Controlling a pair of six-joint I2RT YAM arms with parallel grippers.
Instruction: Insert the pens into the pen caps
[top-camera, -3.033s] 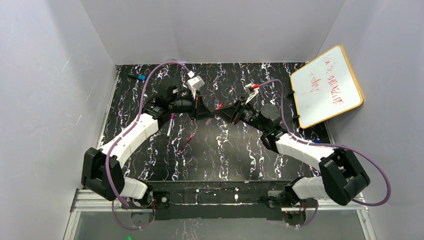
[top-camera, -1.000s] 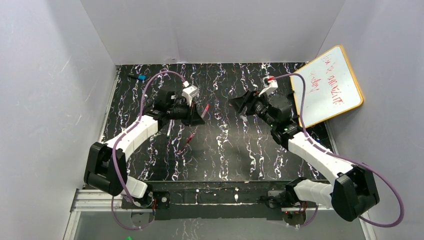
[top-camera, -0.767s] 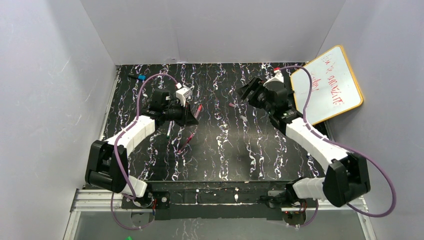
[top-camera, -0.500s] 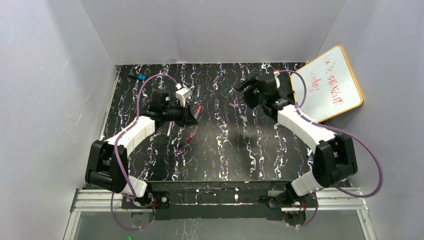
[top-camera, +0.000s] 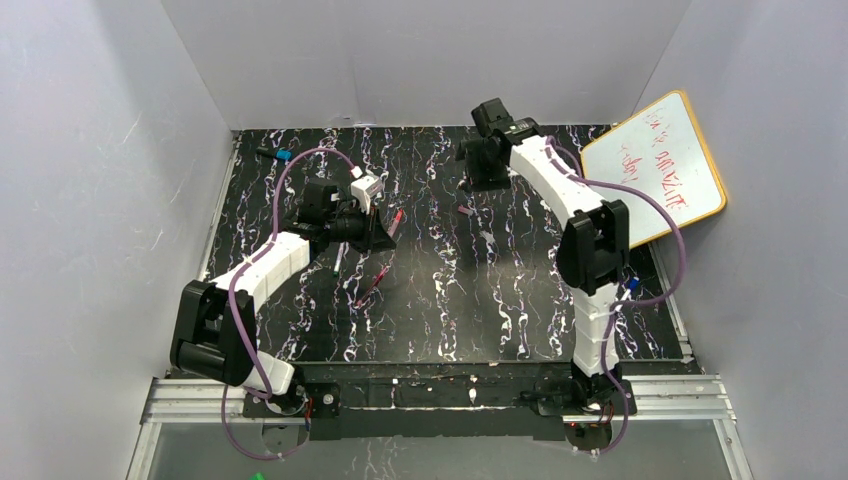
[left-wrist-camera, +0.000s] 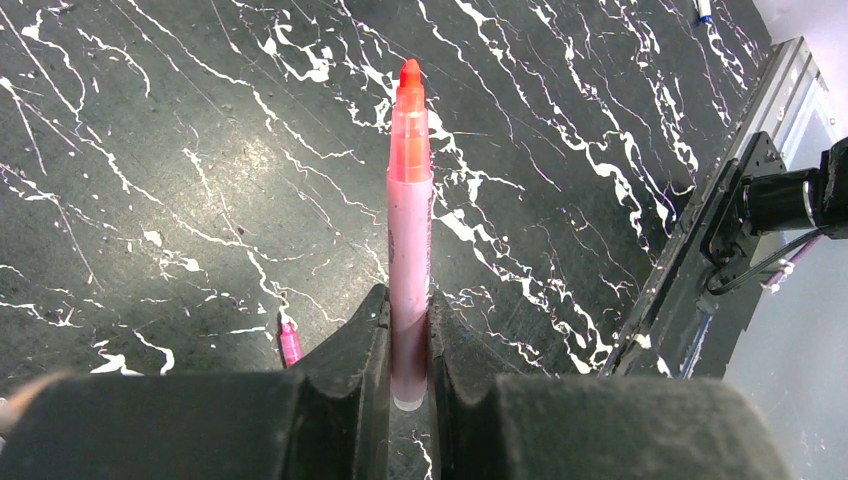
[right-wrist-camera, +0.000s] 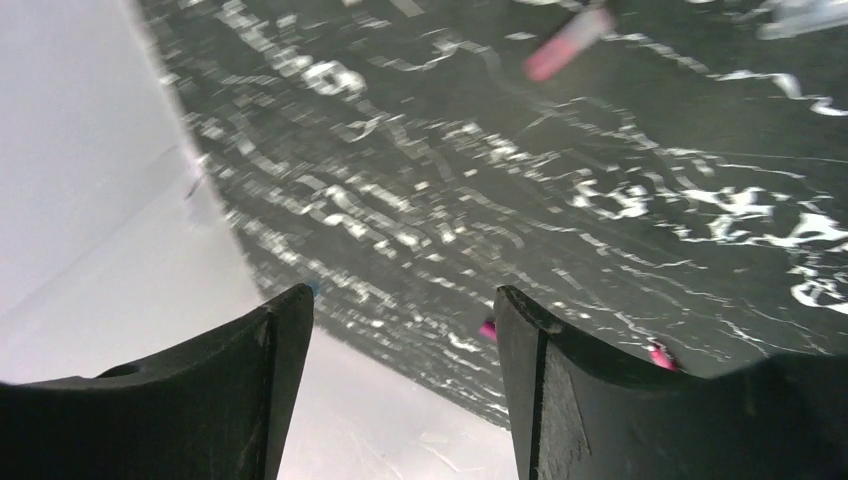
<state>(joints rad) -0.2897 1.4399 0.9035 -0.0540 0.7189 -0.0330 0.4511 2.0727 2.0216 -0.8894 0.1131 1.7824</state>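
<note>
The left pincer was clamped on a translucent pink stick pen with a red-orange tip, held above the black white-veined bench. The right pincer had its jaws apart and empty at the far side of the bench. A short pink pen cap lay on the bench near it. One thin reddish pen lay beside the left arm.

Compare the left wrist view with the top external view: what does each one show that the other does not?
Only left wrist: the back end of the pink translucent stick pen, clamped in the left gripper. Only top external: the white board with red writing and the right gripper near the back wall. Both: the black marbled table, the left gripper and its pen.
</note>
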